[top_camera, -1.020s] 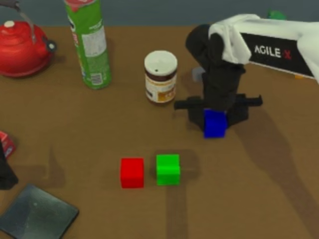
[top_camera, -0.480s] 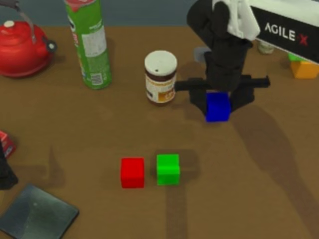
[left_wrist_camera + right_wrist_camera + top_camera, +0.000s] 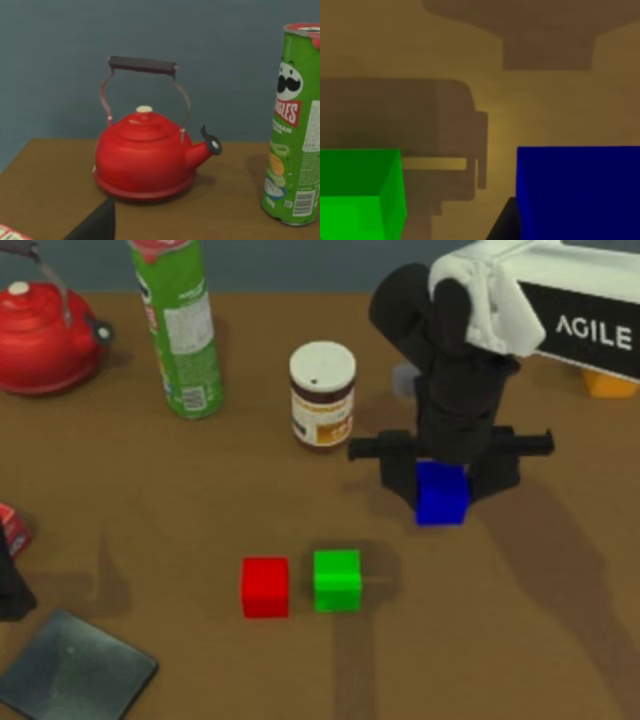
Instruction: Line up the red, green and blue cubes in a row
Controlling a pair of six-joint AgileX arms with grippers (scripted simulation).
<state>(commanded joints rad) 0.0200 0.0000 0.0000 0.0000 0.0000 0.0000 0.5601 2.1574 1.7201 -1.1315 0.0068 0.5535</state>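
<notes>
The red cube (image 3: 265, 587) and the green cube (image 3: 337, 580) sit side by side on the table, a small gap between them, red on the left. My right gripper (image 3: 441, 488) hangs behind and to the right of the green cube, shut on the blue cube (image 3: 441, 496), which is held off the table. In the right wrist view the blue cube (image 3: 577, 192) fills one corner with a dark finger (image 3: 502, 226) against its side, and the green cube (image 3: 360, 195) lies across from it. My left arm (image 3: 10, 590) is parked at the left edge.
A white-lidded jar (image 3: 322, 395) stands just left of the right arm. A green crisp can (image 3: 178, 330) and a red kettle (image 3: 40, 335) stand at the back left. An orange block (image 3: 610, 383) is at the back right, a dark flat slab (image 3: 75, 670) at the front left.
My right gripper, still holding the blue cube, went toward the back and then came forward again, ending slightly right of and nearer the front than a second ago. The red and green cubes have not moved.
</notes>
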